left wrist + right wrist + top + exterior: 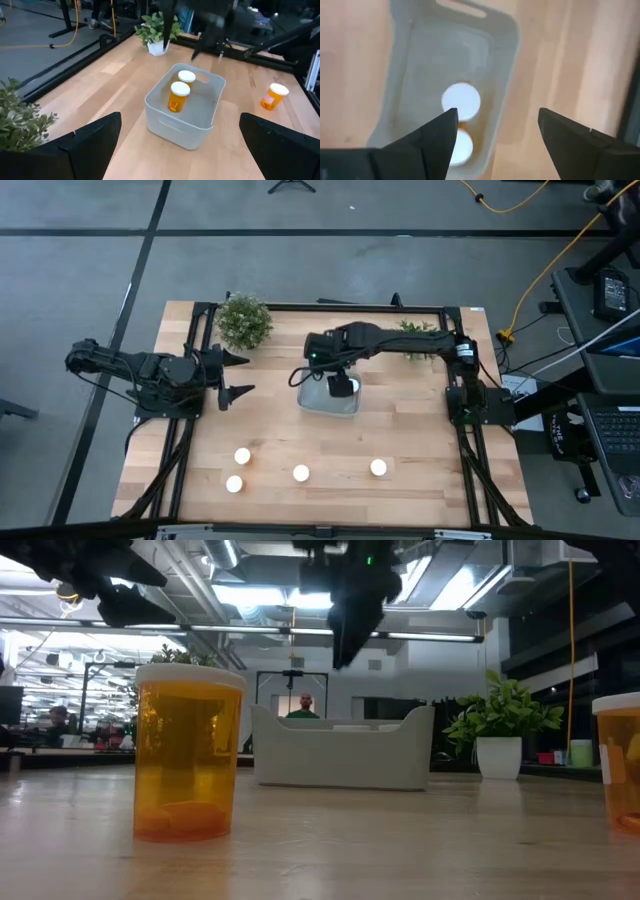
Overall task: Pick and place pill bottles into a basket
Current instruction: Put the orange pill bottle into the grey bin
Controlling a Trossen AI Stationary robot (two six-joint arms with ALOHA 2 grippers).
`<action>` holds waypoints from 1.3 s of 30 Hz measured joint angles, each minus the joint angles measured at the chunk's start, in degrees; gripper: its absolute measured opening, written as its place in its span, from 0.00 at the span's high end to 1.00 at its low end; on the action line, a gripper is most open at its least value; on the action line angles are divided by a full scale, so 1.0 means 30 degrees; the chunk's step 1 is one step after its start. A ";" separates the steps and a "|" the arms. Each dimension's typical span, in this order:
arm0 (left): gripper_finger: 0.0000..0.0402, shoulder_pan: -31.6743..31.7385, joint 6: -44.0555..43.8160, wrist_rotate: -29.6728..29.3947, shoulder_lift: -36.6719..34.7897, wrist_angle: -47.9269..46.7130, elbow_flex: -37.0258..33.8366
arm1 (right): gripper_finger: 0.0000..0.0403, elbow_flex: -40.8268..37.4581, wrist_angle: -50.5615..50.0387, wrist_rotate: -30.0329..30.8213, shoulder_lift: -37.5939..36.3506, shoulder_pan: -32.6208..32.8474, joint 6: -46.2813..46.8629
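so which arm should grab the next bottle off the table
Probably left: its open left gripper waits near the two left pill bottles. The open right gripper hangs over the basket, farther away.

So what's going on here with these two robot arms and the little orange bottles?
The robot is putting pill bottles into the basket. Two bottles already stand inside it. The right gripper hangs open and empty right above the basket. Four more bottles stand on the table nearer its front edge. The left gripper waits open at the table's left side, near a potted plant.
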 joint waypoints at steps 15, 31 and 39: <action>0.00 -0.0061 0.5574 0.3164 0.6720 -0.6427 0.9333 | 0.39 -0.0920 0.0199 0.1223 -1.0749 0.1427 0.3904; 0.00 -0.5739 -0.2467 0.5928 1.4858 -1.7009 1.5428 | 0.39 -1.8618 1.1393 0.5246 -2.5256 0.3580 0.5954; 0.00 -0.7375 -0.6923 0.8035 1.8497 -1.7614 1.5453 | 0.39 -2.1947 1.7514 0.5169 -2.5130 0.3580 0.2477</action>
